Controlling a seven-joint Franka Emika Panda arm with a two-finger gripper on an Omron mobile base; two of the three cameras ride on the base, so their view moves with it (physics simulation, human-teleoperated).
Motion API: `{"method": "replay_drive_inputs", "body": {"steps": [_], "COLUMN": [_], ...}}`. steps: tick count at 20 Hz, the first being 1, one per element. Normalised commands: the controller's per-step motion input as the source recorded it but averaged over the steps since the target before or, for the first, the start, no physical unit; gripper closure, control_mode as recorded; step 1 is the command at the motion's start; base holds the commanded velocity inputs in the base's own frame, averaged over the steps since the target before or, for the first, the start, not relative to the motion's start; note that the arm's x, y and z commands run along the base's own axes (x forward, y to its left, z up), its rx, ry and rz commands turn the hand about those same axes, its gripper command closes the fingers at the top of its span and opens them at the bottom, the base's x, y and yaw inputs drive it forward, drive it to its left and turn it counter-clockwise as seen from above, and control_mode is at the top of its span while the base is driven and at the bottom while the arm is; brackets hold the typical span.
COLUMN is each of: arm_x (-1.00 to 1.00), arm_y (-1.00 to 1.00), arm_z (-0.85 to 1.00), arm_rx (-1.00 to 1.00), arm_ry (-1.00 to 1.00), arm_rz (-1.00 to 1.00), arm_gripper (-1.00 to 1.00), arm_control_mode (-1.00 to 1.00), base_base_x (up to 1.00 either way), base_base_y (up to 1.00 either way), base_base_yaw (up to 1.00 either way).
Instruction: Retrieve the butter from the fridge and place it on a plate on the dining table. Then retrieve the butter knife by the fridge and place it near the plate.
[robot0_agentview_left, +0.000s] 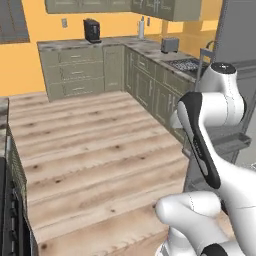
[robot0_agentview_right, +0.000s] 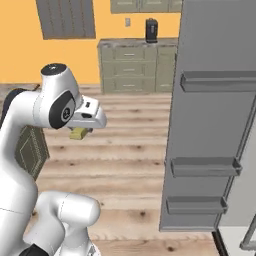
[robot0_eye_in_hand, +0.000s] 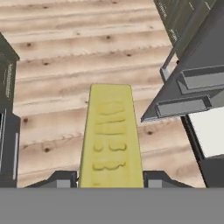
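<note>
The small yellow rectangular stick of butter (robot0_eye_in_hand: 111, 138) sits clamped between the two dark fingertips (robot0_eye_in_hand: 61, 179) of the hand (robot0_eye_in_hand: 111, 180), which is closed on it from both long sides. In the hand view the stick runs straight away from the hand, its top face stamped with shallow raised marks, and its far end hangs over the pale wooden plank floor (robot0_eye_in_hand: 65, 57).

In the right base view the butter (robot0_agentview_right: 78, 133) shows as a small yellow block just beneath the white wrist of the arm, held in the air above the floor and well apart from the tall dark grey fridge door (robot0_agentview_right: 215, 115). That door stands swung open, its inner face carrying three grey door bins one above another. In the hand view the same door lies to the right of the butter, with a pale grey shelf beside it.

In the left base view, olive-green cabinets (robot0_agentview_left: 80, 70) line the orange wall, under a marbled surface carrying a black coffee machine (robot0_agentview_left: 91, 30) and a grey toaster (robot0_agentview_left: 169, 45).
</note>
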Motion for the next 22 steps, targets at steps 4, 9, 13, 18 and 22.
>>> {"method": "replay_drive_inputs", "body": {"steps": [4,9,13,18,22], "arm_x": [0.0,0.0,0.0,0.0,0.0], "arm_y": [0.0,0.0,0.0,0.0,0.0], "arm_z": [0.0,0.0,0.0,0.0,0.0], "arm_rx": [0.0,0.0,0.0,0.0,0.0], "arm_ry": [0.0,0.0,0.0,0.0,0.0], "arm_rz": [0.0,0.0,0.0,0.0,0.0], "arm_gripper": [1.0,1.0,1.0,1.0,1.0], "arm_control_mode": [1.0,1.0,1.0,1.0,1.0], "base_base_x": [-0.17,-0.08,0.04,0.31,0.42], "base_base_y": [0.24,0.34,0.37,0.36,0.4], "base_base_yaw": [0.6,0.16,-0.16,-0.27,-0.26]}}
